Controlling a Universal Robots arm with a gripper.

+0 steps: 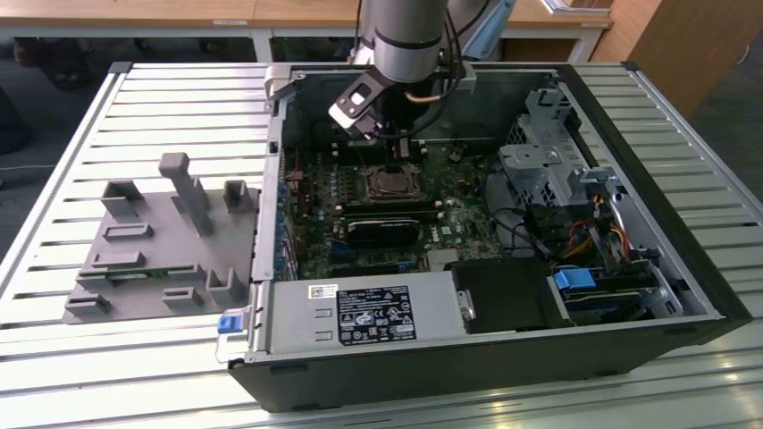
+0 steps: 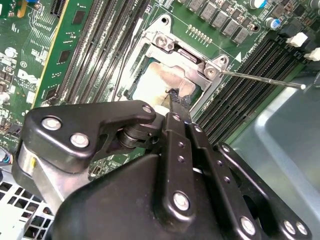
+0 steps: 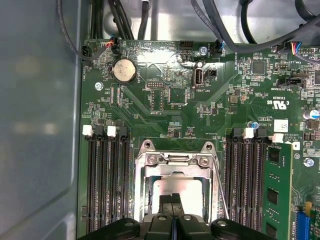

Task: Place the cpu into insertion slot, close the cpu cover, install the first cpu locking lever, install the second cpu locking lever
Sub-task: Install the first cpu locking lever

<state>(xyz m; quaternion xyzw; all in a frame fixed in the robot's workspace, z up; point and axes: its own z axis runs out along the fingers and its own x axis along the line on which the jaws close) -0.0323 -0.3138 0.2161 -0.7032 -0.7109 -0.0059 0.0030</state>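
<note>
The insertion slot [image 1: 388, 183] sits in the green board inside the open computer case. In both wrist views the cpu [image 3: 189, 190] [image 2: 147, 85] lies in it, its silver top smeared. The cpu cover [image 3: 142, 182] [image 2: 167, 42] lies flat around the chip as a silvery frame. My gripper [image 3: 171, 201] [image 2: 176, 100] [image 1: 401, 148] hangs just over the chip's top, its fingers shut together with nothing seen between them. One thin locking lever [image 2: 262, 79] [image 3: 220, 195] sticks out from a socket corner across the memory slots. A second thin lever [image 2: 125, 57] runs along the opposite side.
Black memory slots [image 3: 107, 180] flank the socket on both sides, and a green card [image 3: 277, 190] stands beside them. Cables [image 3: 220, 25] run along one edge of the board. A drive cage [image 1: 549, 161], a power supply [image 1: 357, 315] and a grey fixture [image 1: 155, 241] are in the exterior view.
</note>
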